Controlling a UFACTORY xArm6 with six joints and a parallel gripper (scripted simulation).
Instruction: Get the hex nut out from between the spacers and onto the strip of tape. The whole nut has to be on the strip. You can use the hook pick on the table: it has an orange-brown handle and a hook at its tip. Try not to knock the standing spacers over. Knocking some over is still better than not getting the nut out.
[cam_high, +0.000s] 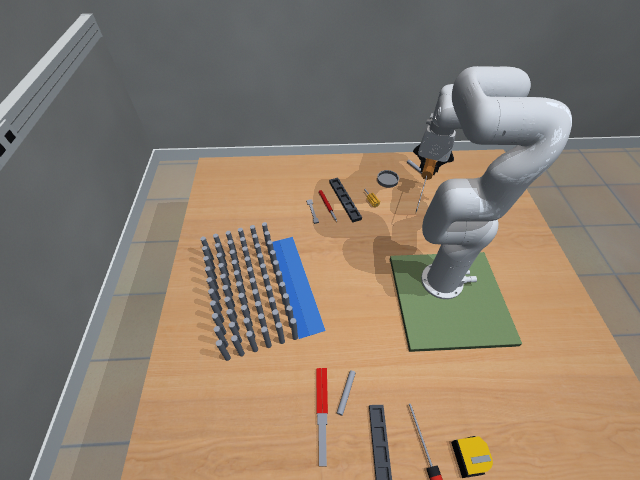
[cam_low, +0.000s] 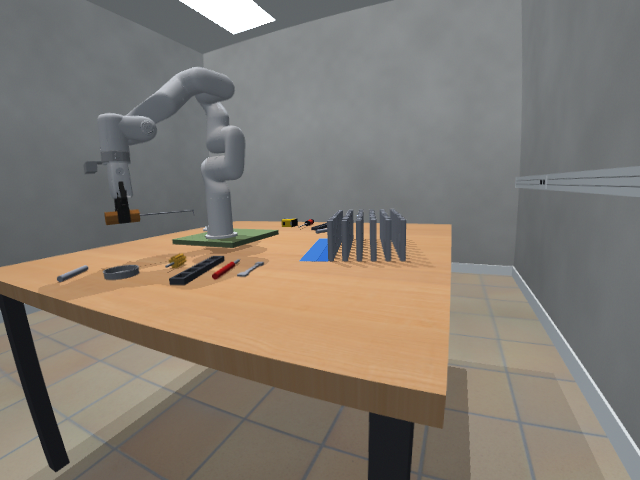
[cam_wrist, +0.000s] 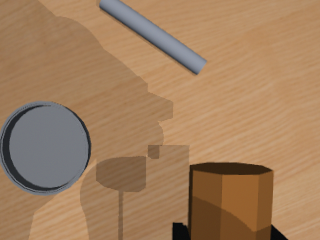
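Overhead, the hook pick (cam_low: 122, 217) is held level in the claw (cam_low: 122, 210), clamped at its orange-brown handle, above the wooden desk (cam_low: 310, 320). Grey walls and tiled floor (cam_low: 516, 330) surround it. Spacers (cam_high: 242, 289) border the blue tape strip (cam_high: 298, 286); the nut cannot be made out.

bench count, by kind

spacers (cam_high: 242, 289): six columns, standing too close together for a sure total. one blue strip of tape (cam_high: 298, 286). one hook pick (cam_high: 427, 168). one green base mat (cam_high: 465, 320). one round grey dish (cam_high: 387, 178). two grey rods (cam_high: 413, 165) (cam_high: 346, 392). two dark segmented trays (cam_high: 345, 198) (cam_high: 379, 441). three screwdrivers: slim red (cam_high: 327, 205), stubby yellow (cam_high: 371, 197), long red-handled (cam_high: 422, 441). one small wrench (cam_high: 311, 210). one red-handled flat blade (cam_high: 321, 415). one yellow tape measure (cam_high: 471, 455).
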